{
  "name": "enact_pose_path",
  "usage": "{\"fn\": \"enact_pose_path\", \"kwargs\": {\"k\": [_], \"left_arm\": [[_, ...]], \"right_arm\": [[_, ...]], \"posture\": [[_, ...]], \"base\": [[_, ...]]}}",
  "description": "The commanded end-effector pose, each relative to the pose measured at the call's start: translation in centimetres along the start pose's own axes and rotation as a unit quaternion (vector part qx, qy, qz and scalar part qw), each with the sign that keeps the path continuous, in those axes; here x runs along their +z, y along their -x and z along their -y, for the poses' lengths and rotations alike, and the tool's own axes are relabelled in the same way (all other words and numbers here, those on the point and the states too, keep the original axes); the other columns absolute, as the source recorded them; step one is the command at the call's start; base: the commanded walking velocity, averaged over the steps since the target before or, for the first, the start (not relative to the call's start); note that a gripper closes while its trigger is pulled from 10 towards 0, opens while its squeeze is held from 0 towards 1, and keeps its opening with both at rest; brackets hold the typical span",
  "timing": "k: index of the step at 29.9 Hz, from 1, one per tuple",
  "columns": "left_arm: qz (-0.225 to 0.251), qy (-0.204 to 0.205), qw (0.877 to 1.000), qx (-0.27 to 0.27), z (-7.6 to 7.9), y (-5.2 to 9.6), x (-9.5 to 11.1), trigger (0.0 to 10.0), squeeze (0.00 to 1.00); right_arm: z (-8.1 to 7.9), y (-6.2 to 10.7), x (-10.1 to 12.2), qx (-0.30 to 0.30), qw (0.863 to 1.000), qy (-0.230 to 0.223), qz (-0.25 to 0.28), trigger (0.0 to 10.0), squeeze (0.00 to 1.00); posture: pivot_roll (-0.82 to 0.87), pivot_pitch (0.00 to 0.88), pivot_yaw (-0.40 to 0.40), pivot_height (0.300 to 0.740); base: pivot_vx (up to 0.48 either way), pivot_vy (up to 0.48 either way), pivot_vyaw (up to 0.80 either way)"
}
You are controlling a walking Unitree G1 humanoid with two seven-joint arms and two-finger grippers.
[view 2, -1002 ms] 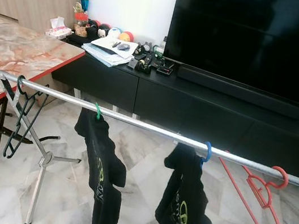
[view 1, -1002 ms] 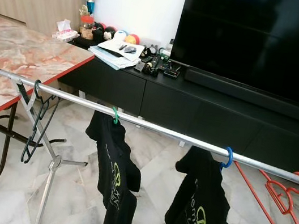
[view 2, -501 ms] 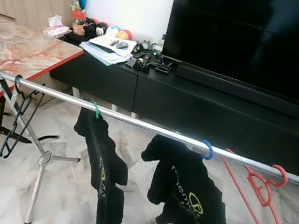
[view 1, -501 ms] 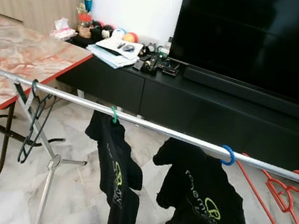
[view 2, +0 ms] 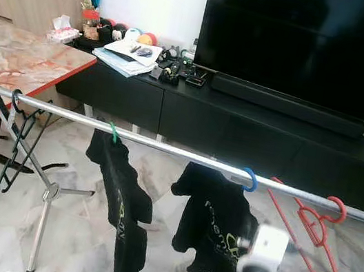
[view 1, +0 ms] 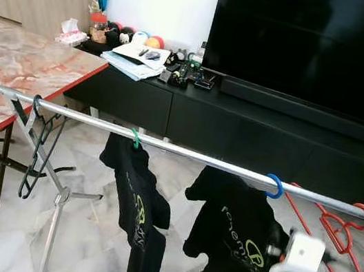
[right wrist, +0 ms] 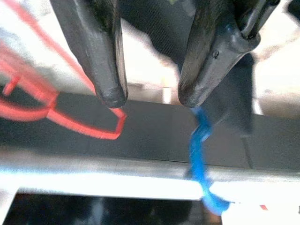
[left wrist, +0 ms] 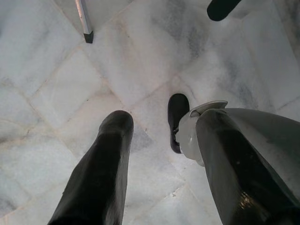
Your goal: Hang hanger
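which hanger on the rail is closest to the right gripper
The blue hanger carrying a black t-shirt; the right gripper is just below its hook, beside the empty red hanger.

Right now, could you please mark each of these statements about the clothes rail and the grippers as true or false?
1. The blue hanger hooks over the metal rail. True.
2. The red hanger carries a black shirt. False: it hangs bare.
3. A black empty hanger hangs near the rail's left end. True.
4. The right gripper is shut on the red hanger. False: its fingers are apart, holding nothing, by the blue hanger.
5. The left gripper points at the marble floor. True.
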State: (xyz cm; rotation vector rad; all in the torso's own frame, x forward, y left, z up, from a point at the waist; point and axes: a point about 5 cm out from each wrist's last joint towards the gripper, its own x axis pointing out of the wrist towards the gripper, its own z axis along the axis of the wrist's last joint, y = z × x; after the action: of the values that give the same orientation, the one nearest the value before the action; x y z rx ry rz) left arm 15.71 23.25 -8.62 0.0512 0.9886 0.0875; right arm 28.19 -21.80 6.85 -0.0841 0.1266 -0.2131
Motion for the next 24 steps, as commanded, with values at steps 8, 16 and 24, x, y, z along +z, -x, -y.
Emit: {"fn": "enact_pose_path", "kwargs": {"k": [8, 16, 24], "left_arm": [[-0.012, 0.002, 1.0, 0.001, -0.1, 0.1, -0.4, 10.0, 0.0], [-0.014, -0.003, 1.0, -0.003, 0.0, 0.1, -0.6, 10.0, 0.0], [-0.013, -0.001, 1.0, -0.004, 0.1, 0.1, -0.6, 10.0, 0.0]], "right_arm": [[0.6, -0.9, -0.1, 0.002, 0.999, 0.029, -0.032, 10.0, 0.0], [4.0, -0.4, -1.0, -0.046, 0.99, 0.087, -0.101, 10.0, 0.0], [3.8, -1.6, 0.1, 0.006, 0.996, 0.035, -0.087, 10.0, 0.0]], "posture": [[0.17, 0.0, -0.038, 0.74], [0.15, 0.0, -0.034, 0.74], [0.16, 0.0, -0.039, 0.74]], "base": [[0.0, 0.0, 0.0], [0.0, 0.0, 0.0], [0.0, 0.0, 0.0]]}}
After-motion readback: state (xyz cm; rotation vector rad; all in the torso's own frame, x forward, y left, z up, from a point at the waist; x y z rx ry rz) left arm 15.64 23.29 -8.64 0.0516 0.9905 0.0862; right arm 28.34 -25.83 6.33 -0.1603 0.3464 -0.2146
